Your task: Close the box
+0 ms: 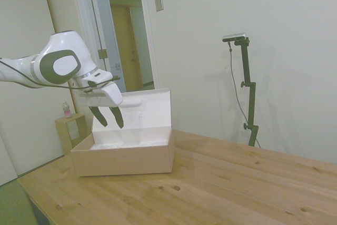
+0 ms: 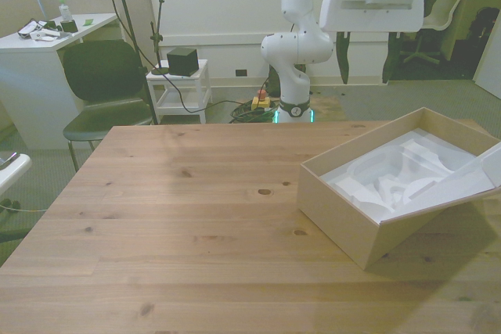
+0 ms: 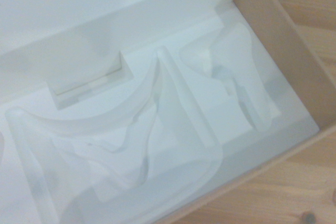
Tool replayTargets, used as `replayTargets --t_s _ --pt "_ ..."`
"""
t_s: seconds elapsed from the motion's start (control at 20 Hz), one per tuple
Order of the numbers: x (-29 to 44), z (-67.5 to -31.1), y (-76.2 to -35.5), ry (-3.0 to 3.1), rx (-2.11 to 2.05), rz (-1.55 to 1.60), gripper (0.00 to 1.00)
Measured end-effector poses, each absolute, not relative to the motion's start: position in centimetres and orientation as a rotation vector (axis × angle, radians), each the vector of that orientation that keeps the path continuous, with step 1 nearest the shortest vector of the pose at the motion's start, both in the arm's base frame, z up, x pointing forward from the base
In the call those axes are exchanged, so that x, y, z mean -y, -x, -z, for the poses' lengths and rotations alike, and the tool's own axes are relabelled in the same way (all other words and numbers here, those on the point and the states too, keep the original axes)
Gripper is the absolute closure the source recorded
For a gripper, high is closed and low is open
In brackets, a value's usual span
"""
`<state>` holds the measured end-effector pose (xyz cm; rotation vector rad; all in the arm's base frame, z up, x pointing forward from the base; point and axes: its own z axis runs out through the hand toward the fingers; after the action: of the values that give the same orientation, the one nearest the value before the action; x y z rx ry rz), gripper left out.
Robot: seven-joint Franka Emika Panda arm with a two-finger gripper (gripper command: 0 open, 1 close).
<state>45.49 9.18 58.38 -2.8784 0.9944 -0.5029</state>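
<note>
Tan cardboard, the box (image 1: pixel 124 159) sits open on the wooden surface (image 1: pixel 221 183), lid (image 1: pixel 139 109) upright; the claw (image 1: pixel 107 117) hovers above its white interior, fingers apart.

The arm (image 1: pixel 31 69) has smooth white shells with rounded joints, and one joint cover carries a white oval panel with a grey rim. A thin dark cable runs along it to the hand. The gripper (image 1: pixel 107 116) has a white body and two dark, tapering fingers (image 1: pixel 98 116).
</note>
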Motion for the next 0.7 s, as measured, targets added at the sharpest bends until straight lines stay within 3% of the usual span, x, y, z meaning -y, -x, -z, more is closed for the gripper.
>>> replayTargets --t_s 0.35,0.7 --pt "-14.0 -62.0 -49.8 2.951 -0.864 0.673 0.00" --pt "-17.7 -64.3 -50.9 2.896 -0.689 0.826 0.00"
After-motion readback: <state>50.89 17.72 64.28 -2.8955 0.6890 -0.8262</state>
